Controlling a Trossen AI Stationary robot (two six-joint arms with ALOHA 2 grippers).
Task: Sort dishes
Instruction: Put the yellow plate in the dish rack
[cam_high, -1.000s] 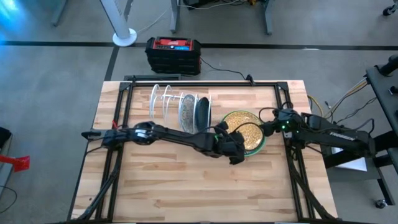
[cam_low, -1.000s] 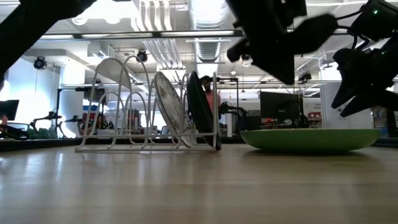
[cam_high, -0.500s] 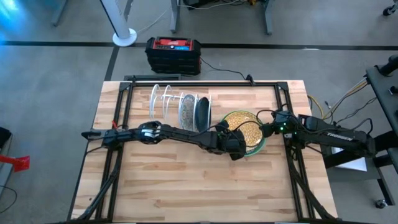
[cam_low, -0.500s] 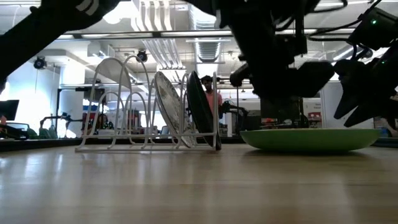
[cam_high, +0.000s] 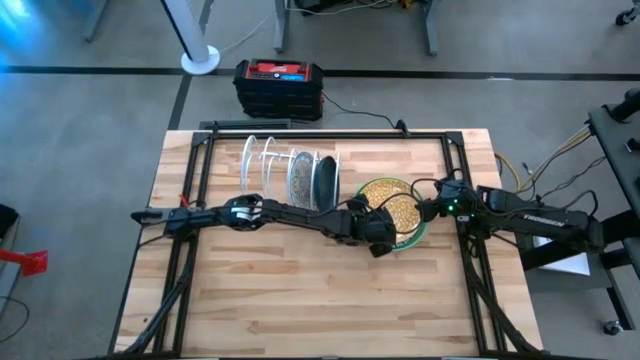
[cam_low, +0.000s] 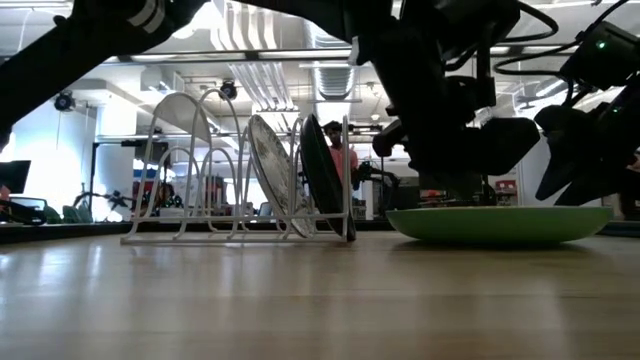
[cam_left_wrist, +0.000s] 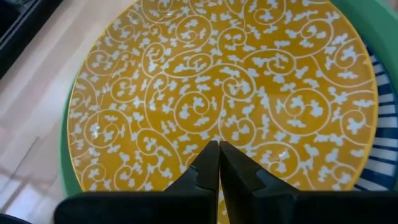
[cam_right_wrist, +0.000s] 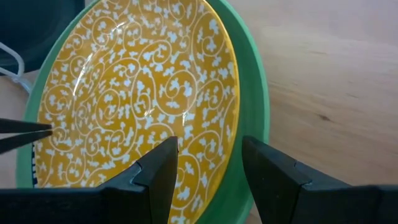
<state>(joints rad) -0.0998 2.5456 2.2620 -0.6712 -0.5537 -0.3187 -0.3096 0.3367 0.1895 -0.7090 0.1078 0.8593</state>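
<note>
Wooden table (cam_high: 300, 300), pale butcher-block planks with visible seams, fills the near ground; in the low view its surface reads as a smooth, faintly glossy band. On its right half lies a stack of round plates. The lowest visible one is the plain light green plate (cam_low: 500, 224), a shallow dish with a smooth matte rim. Inside it rests the mustard-yellow plate (cam_left_wrist: 217, 81), glazed and covered with white scrolling vine and leaf marks, lying flat within the green rim. A sliver of a blue-and-white striped rim (cam_left_wrist: 379, 155) shows beneath the yellow plate at one side.

Left gripper (cam_left_wrist: 218, 163): its two dark, wedge-shaped fingers are pressed together with nothing between them, tips just above or touching the yellow plate's face; contact cannot be told. Right gripper (cam_right_wrist: 208, 162): its blunt dark fingers stand apart, straddling the rims of the yellow and green plates from the right side of the stack.

Farther back stands the white wire rack (cam_high: 270, 165), made of thin arched loops. Two plates stand upright on edge in its right-hand slots: a white patterned plate (cam_high: 299, 180) and, just beside it, a dark teal plate (cam_high: 325, 183). The remaining loops hold nothing.
</note>
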